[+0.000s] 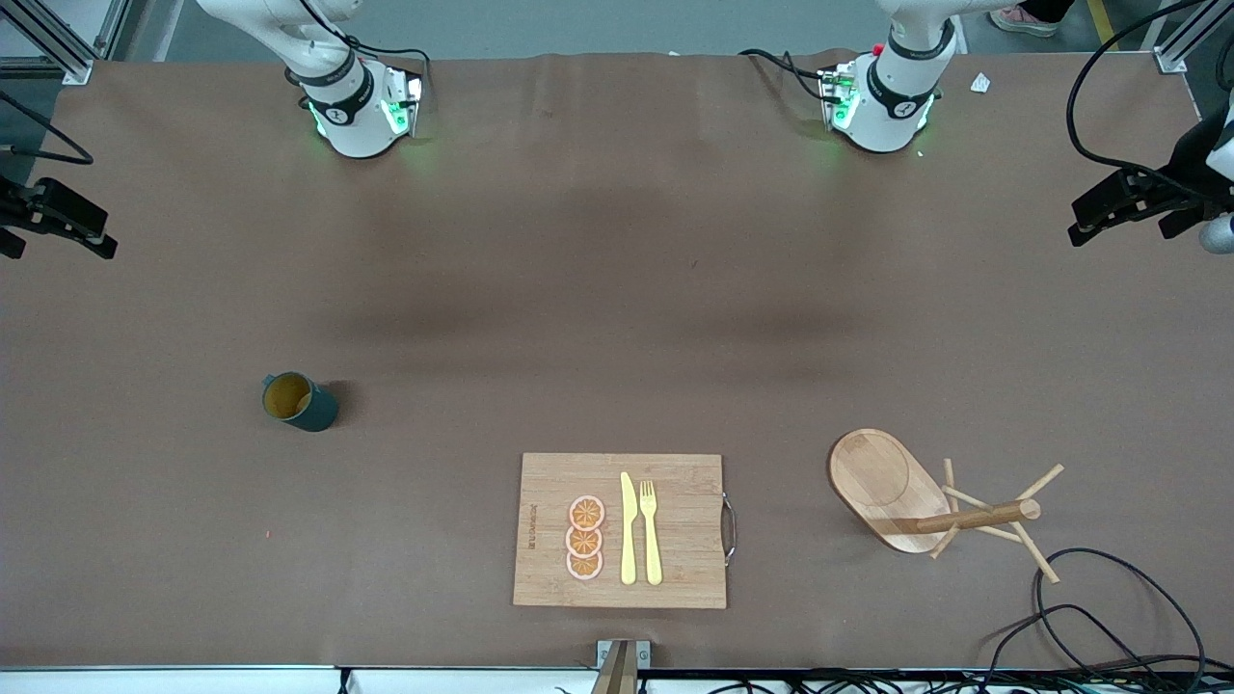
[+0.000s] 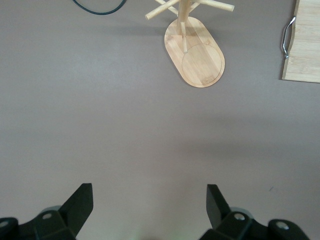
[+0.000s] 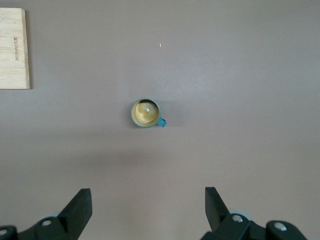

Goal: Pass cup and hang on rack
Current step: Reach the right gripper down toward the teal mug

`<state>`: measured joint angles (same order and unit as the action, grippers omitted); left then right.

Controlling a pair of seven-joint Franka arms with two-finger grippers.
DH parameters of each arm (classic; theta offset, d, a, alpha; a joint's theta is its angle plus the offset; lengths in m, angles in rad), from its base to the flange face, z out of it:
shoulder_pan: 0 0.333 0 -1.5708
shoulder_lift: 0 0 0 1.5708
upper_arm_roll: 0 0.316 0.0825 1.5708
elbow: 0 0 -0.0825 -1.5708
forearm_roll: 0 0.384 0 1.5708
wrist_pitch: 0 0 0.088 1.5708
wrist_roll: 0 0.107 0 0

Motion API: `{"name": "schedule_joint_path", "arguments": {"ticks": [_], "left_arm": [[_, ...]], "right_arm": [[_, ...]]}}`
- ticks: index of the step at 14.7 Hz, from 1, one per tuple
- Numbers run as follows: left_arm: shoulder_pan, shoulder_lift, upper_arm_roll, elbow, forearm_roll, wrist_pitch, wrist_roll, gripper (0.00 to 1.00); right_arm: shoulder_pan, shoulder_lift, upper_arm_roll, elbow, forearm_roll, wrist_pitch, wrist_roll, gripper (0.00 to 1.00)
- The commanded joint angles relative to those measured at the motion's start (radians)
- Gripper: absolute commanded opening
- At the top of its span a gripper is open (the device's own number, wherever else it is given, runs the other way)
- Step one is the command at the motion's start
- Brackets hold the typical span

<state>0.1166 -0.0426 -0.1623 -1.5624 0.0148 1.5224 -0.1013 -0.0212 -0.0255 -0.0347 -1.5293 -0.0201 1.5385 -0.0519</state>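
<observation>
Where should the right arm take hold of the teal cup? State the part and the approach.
Grip the cup by its rim wall, from straight above. It stands upright, mouth open, alone on the table, with its handle sticking out sideways. The right tool is open high above it; probably set one finger inside, one outside, clear of the handle.

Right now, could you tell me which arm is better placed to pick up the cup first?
The right arm. The cup stands upright toward its end of the table, and the open right gripper looks down on it. The open left gripper faces the rack instead.
</observation>
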Motion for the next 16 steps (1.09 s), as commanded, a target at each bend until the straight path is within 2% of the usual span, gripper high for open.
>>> {"name": "schedule_joint_path", "arguments": {"ticks": [1, 6, 9, 12, 16], "left_arm": [[-0.003, 0.004, -0.003, 0.012, 0.004, -0.016, 0.012, 1.00], [-0.003, 0.007, -0.028, 0.016, 0.004, -0.037, 0.011, 1.00], [-0.003, 0.007, -0.052, 0.015, 0.005, -0.039, -0.005, 1.00], [-0.003, 0.006, -0.060, 0.005, 0.005, -0.045, -0.008, 1.00], [-0.002, 0.000, -0.062, 0.004, 0.005, -0.053, -0.008, 1.00]], "right_arm": [[-0.019, -0.022, 0.013, -0.015, -0.006, 0.002, -0.011, 1.00], [-0.022, -0.019, 0.013, -0.022, -0.006, 0.006, -0.002, 1.00], [-0.003, 0.042, 0.019, -0.034, -0.003, 0.011, 0.001, 1.00], [0.032, 0.116, 0.019, -0.057, -0.003, 0.101, 0.003, 1.00], [0.057, 0.215, 0.019, -0.138, -0.001, 0.256, 0.047, 1.00]]}}
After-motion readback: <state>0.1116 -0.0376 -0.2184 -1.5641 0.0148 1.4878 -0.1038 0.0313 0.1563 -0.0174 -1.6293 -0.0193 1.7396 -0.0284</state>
